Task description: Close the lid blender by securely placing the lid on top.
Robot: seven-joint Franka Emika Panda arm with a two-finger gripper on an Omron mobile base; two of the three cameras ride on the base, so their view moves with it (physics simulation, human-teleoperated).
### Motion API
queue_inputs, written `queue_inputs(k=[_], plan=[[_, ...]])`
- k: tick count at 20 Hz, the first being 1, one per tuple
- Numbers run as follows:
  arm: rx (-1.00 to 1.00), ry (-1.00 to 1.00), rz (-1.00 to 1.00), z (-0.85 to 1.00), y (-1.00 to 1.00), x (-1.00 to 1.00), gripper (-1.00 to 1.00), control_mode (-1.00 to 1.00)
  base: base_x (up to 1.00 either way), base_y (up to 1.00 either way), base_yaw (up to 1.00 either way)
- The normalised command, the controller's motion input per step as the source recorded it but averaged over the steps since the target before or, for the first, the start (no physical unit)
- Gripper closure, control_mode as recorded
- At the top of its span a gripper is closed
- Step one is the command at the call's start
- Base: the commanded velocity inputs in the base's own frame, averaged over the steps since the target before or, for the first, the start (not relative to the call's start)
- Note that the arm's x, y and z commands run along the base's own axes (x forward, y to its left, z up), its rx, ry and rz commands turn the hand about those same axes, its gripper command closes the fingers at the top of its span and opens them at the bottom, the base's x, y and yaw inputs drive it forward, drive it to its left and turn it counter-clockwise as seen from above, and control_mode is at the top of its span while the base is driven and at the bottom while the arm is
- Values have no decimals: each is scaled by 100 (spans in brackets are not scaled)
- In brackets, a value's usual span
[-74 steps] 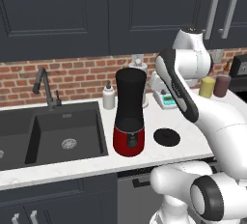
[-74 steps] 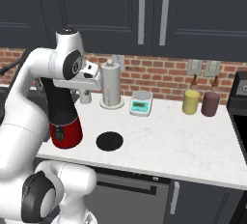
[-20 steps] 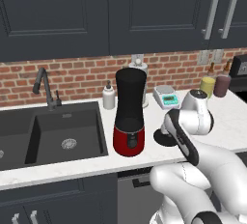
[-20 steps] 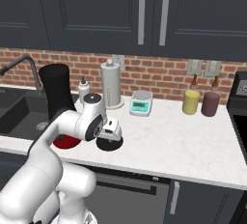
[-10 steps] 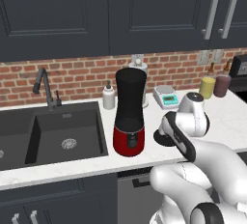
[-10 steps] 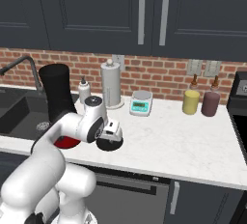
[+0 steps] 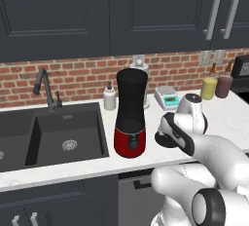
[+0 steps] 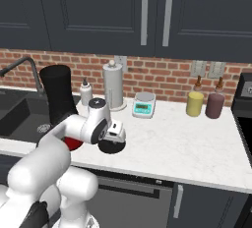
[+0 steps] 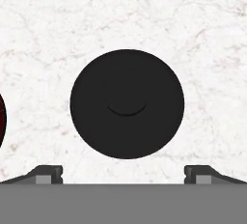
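The lid [image 9: 127, 104], a flat round black disc with a small knob in its middle, lies on the white marble counter. My gripper [image 9: 123, 174] hangs straight above it, open, with one fingertip on each side and nothing between them. From the left base view the lid [image 7: 161, 141] peeks out under the gripper [image 7: 166, 133], just right of the blender [image 7: 131, 113]. The blender has a tall black jar, open at the top, on a rounded red base. The right base view shows the gripper [image 8: 114, 137] low over the lid [image 8: 112, 147], with the blender [image 8: 59, 97] to its left.
A dark sink [image 7: 63, 142] with a faucet [image 7: 46, 89] sits left of the blender. Along the brick wall stand a white soap bottle [image 7: 110, 98], a paper towel roll [image 8: 114, 87], a small scale [image 8: 143, 106], and a yellow jar [image 8: 195, 103] beside a dark jar [image 8: 214, 105].
The arm has come down from above the blender to the counter. Over the last second the hand sank a little closer to the lid, its jaws staying open.
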Motion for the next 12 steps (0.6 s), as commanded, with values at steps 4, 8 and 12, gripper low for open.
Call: queue_inputs(k=[4,8,12], plan=[[0,0,0,-11,-1,16,-100,-100,0,0,0],[0,0,0,-14,-5,14,-100,-100,0,0,0],[0,0,0,-16,-6,13,-100,-100,0,0,0]])
